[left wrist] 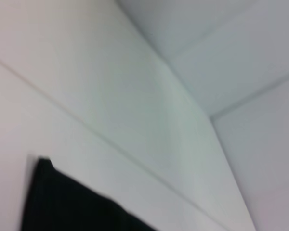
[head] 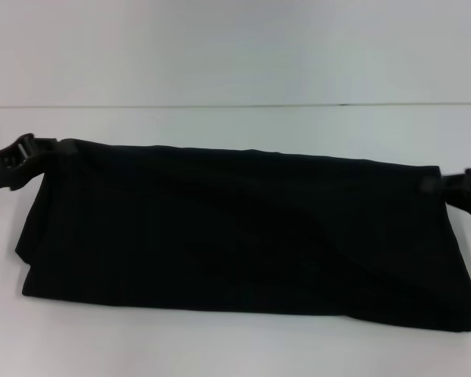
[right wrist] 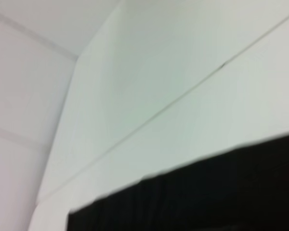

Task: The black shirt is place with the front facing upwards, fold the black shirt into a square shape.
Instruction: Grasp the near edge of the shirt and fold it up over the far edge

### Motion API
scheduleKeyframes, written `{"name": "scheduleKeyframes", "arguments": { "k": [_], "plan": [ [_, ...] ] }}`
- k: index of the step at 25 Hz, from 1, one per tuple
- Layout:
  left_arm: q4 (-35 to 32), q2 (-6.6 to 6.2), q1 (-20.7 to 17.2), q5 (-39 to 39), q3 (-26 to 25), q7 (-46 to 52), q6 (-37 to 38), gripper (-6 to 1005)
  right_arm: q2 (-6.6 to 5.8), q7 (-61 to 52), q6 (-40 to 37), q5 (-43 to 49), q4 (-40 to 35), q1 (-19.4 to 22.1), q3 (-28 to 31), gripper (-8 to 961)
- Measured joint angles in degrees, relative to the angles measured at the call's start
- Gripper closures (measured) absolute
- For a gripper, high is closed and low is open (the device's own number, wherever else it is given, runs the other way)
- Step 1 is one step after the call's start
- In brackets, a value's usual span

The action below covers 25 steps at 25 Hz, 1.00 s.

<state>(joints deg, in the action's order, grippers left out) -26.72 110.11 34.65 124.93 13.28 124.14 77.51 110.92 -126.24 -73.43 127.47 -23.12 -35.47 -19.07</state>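
Gripping one black shirt (head: 243, 236): left gripper (head: 33, 149) and right gripper (head: 455, 184).

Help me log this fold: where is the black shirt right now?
In the head view the black shirt stretches across the white table, with the left gripper at its far left corner and the right gripper at its far right corner.

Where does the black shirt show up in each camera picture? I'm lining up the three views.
Head view: black shirt spans the middle, left gripper and right gripper at its far corners.
Left wrist view: a corner at the lower left.
Right wrist view: along the bottom.
Shared landmark: the white table's seam line.
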Motion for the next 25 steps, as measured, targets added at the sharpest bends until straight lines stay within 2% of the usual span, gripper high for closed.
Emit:
{"name": "scheduleKeyframes", "arguments": {
  "k": [1,3,6,8,15,16,17,22,25],
  "plan": [
    [-0.1,1.17,0.0,-1.0,0.0,-1.1,-2.2,947,1.03,1.0,2.6,-1.2,0.1,-0.2,-0.1,912],
    [-0.2,2.62,0.3,-2.4,0.0,-2.9,-5.2,947,2.99,3.3,7.0,-3.6,0.0,-0.5,-0.1,912],
    [0.0,4.23,0.8,-5.3,0.0,-5.5,-8.9,947,4.54,6.2,11.0,-7.6,0.1,-0.8,-0.1,912],
    [0.0,4.84,1.2,-7.3,0.2,-6.7,-10.2,947,4.92,7.3,11.7,-10.0,0.2,-0.9,-0.2,912],
    [0.1,5.72,4.0,-9.8,0.3,-9.6,-14.0,947,5.22,9.1,12.7,-15.3,0.1,-1.5,-0.2,912],
    [0.1,6.60,4.9,-9.9,0.3,-11.0,-16.7,947,5.45,9.7,13.6,-15.6,0.2,-1.7,-0.2,912],
    [0.1,6.60,4.9,-9.9,0.3,-11.0,-16.7,947,5.84,10.6,14.8,-15.9,0.3,-2.0,-0.3,912],
    [0.2,9.35,6.7,-11.7,0.3,-16.3,-24.2,948,8.17,15.0,22.7,-16.5,0.5,-3.5,-0.3,912],
    [0.3,10.88,7.8,-12.6,0.4,-19.4,-28.8,948,8.66,17.7,27.2,-16.5,2.0,-4.8,-0.3,911]
  ]
}}
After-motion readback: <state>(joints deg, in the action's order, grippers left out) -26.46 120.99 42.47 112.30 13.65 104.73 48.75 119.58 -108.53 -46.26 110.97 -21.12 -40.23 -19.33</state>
